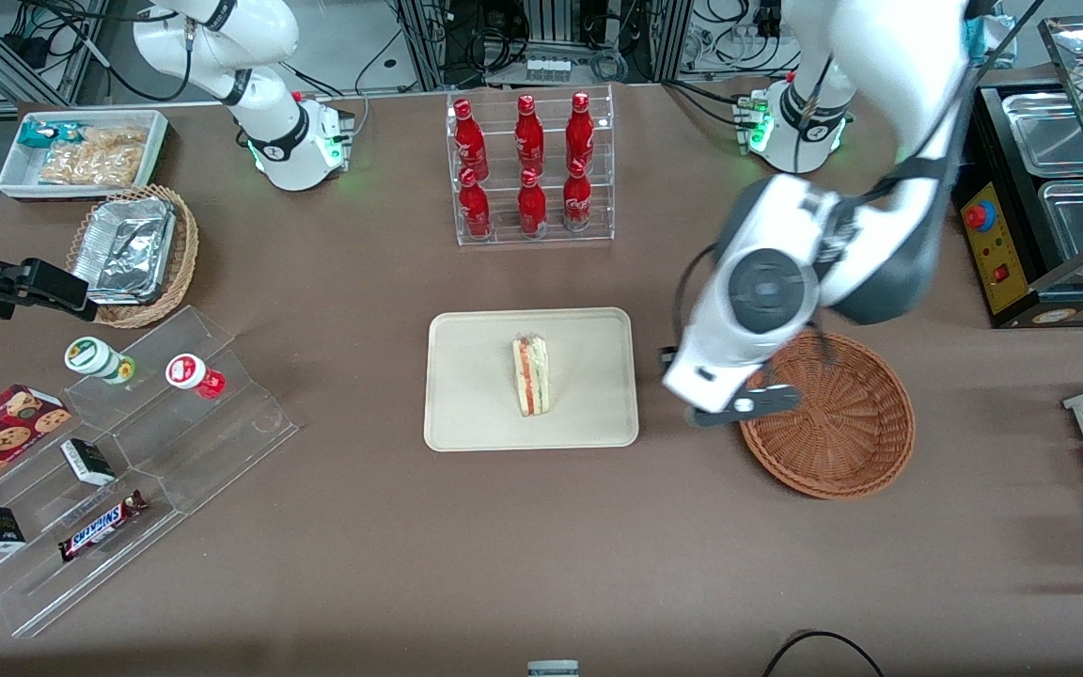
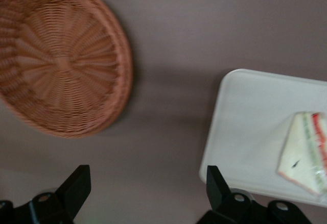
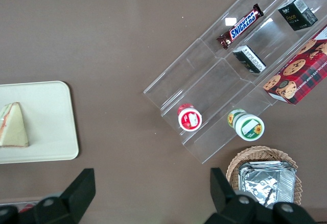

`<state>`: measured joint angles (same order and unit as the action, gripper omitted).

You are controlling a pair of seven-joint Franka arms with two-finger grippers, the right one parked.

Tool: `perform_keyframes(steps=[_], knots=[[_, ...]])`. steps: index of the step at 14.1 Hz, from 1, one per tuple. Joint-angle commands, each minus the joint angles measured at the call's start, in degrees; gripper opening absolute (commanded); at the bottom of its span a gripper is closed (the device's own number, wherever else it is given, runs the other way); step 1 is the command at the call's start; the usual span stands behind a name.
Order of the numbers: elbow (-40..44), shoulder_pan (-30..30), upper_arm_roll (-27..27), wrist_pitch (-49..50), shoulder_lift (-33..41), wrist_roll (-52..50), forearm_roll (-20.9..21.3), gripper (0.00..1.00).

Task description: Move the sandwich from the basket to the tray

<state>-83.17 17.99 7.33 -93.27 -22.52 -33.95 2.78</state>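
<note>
Front view: you look down steeply from high over the table's near edge, seeing the whole table (image 1: 363,564), both arm bases, and the tray (image 1: 466,395) at centre.
Left wrist view: you look straight down from the working arm's wrist, close above the table, past the spread fingers of the gripper (image 2: 148,193); basket (image 2: 61,60) and two tray corners in frame.
Right wrist view: you look straight down from the parked arm's wrist, fairly high, over the acrylic shelf (image 3: 230,76) toward the parked arm's end.
Shared: sandwich (image 1: 531,375) and tray appear in all three; the basket only in front and left wrist.
</note>
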Motion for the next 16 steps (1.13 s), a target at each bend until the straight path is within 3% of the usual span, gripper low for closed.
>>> perform_keyframes(steps=[1, 6, 16], knots=[[-5.1, -6.0, 0.7, 5.9, 9.5, 8.3, -0.2, 1.00], [-4.7, -13.8, 0.7, 11.0, 16.0, 16.3, -0.1, 1.00], [-3.4, -15.5, -0.8, 11.6, 19.7, 16.4, 0.0, 1.00]])
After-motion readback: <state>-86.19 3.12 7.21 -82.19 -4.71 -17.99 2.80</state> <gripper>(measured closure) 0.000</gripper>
